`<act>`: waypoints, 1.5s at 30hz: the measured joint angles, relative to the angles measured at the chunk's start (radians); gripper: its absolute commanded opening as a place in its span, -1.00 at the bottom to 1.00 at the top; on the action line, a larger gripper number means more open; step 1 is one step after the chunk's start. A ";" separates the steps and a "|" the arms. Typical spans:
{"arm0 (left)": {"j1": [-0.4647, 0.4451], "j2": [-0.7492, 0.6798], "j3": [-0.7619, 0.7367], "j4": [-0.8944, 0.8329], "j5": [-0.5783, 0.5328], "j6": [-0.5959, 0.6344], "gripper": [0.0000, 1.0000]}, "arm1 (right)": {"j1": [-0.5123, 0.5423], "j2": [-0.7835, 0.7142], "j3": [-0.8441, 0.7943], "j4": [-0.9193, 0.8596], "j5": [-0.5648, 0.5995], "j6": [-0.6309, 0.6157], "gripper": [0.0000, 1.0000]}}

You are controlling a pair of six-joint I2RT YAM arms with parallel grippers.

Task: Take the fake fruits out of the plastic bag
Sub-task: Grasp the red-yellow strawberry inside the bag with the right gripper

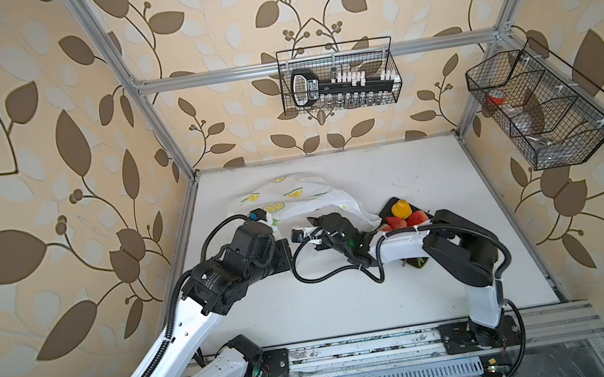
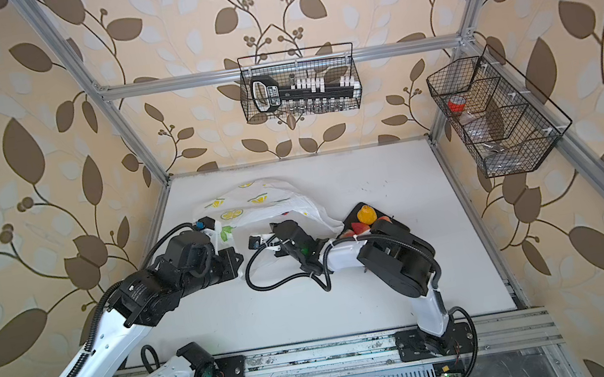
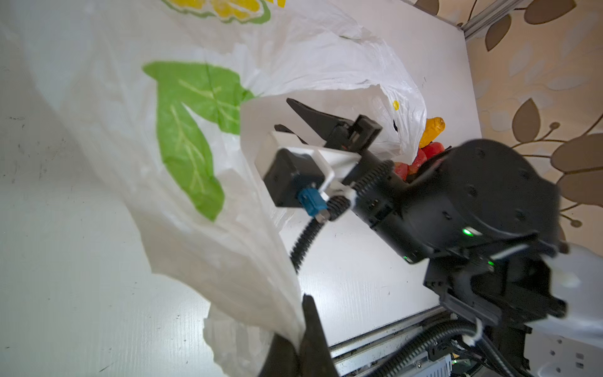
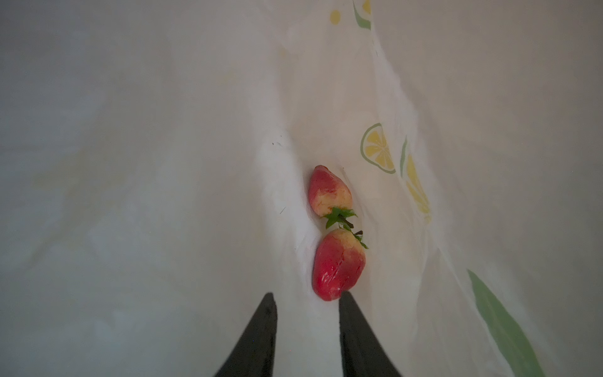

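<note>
- A thin, crinkly white plastic bag (image 1: pixel 293 195), printed with yellow lemon slices and green leaves, lay slumped on the far left part of the white table (image 1: pixel 349 292). Its mouth faced the right arm.
- The left gripper (image 3: pixel 298 329) was pinched tight on a bunched edge of the plastic bag, and the film fanned out from the pinch in the left wrist view.
- The right gripper (image 4: pixel 306 295) reached into the bag's mouth, as both top views showed. Its black jaws stood parted with only bag film behind the gap, and they held nothing.
- Two glossy red plastic strawberries (image 4: pixel 337 264) with green caps lay end to end inside the bag, just beyond the fingertips. The nearer one's tip sat against one fingertip, or very nearly so.
- Outside the bag, a dark square plate (image 1: pixel 386 209) lay just to its right. On it sat an orange-yellow lumpy fruit (image 1: pixel 402 208) with red fruits (image 1: pixel 415 217) close beside it, partly hidden by the right arm.
</note>
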 measured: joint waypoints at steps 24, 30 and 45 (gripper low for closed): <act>0.000 0.004 0.050 -0.047 0.240 0.126 -1.00 | -0.134 0.189 0.468 -0.566 -0.048 1.180 0.42; 0.000 0.008 0.051 -0.067 0.280 0.140 -1.00 | -0.135 0.260 0.553 -0.565 0.003 1.244 0.46; 0.000 0.010 0.076 -0.093 0.298 0.146 -1.00 | -0.148 0.395 0.637 -0.581 0.010 1.279 0.39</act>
